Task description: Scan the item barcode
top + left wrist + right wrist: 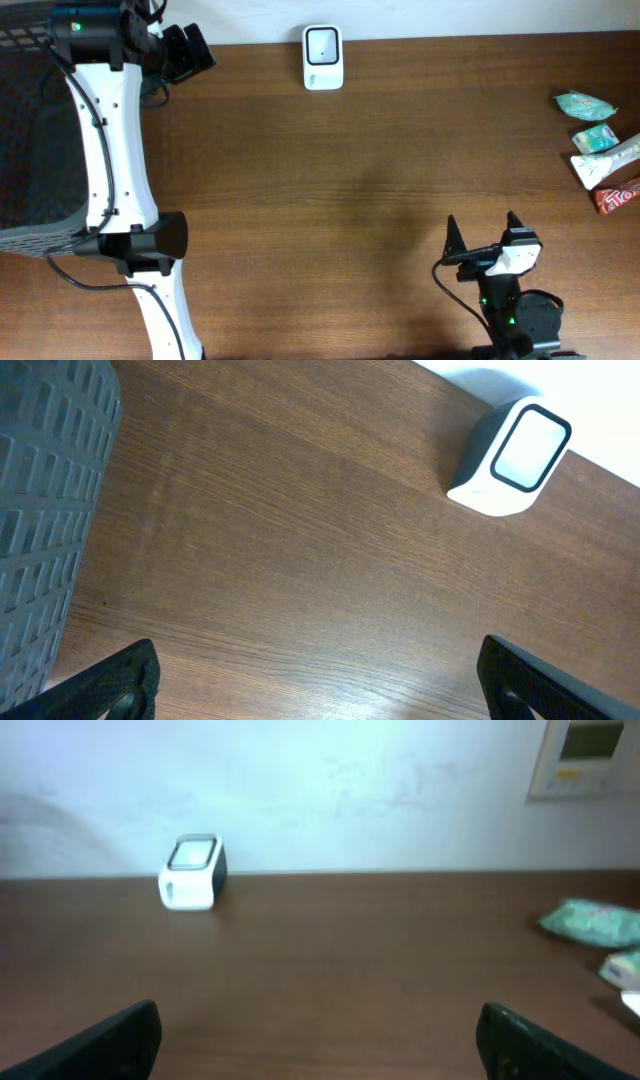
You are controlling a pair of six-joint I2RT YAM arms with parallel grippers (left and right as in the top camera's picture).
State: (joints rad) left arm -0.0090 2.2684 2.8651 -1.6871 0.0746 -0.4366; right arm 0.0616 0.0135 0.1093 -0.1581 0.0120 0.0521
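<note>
A white barcode scanner (323, 57) with a dark-rimmed window stands at the table's back edge; it also shows in the left wrist view (507, 460) and the right wrist view (192, 872). Several snack items lie at the right edge: a teal packet (582, 104), a second teal packet (596, 139), a white bar (605, 160) and a red bar (618, 195). My left gripper (198, 50) hovers open at the back left, empty (320, 672). Open and empty too, my right gripper (483, 232) sits near the front right, facing the scanner (320, 1032).
A grey mesh basket (30, 130) fills the left edge, close beside the left arm (45, 510). Bare brown wood lies between the grippers and the scanner. The teal packet (592, 922) lies to the right of my right gripper. A white wall runs behind the table.
</note>
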